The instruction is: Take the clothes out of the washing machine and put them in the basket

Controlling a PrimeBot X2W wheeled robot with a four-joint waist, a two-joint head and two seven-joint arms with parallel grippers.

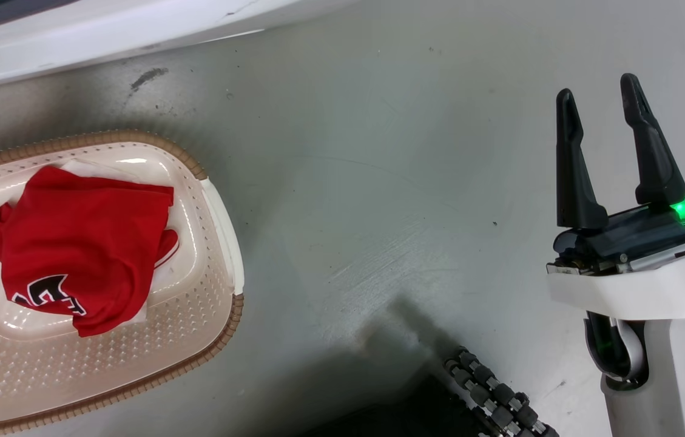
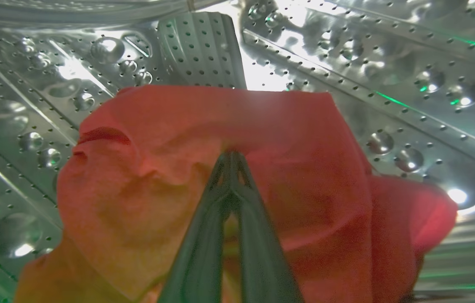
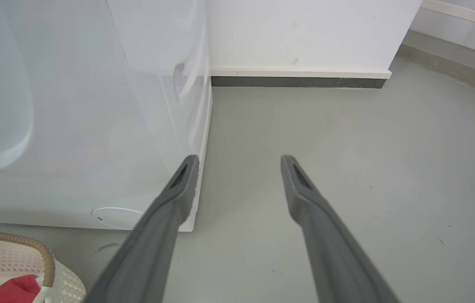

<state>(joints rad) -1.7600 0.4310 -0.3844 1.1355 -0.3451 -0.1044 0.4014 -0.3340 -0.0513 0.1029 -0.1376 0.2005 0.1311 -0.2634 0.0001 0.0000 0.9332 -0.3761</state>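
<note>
Head view: jersey [image 1: 81, 243] in basket [image 1: 196, 315] bears partly hidden black-white letters

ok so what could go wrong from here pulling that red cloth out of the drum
1. The left claw seems to pinch just a fold of the red garment, so it may slip free when pulled.
2. Trailing cloth could catch on the raised paddle in the drum.

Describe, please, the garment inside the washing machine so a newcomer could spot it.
Look inside the perforated steel drum. Against its dimpled wall bunches a plain red garment, pinched by the left gripper. Unlike the jersey in the basket, it shows no lettering.
</note>
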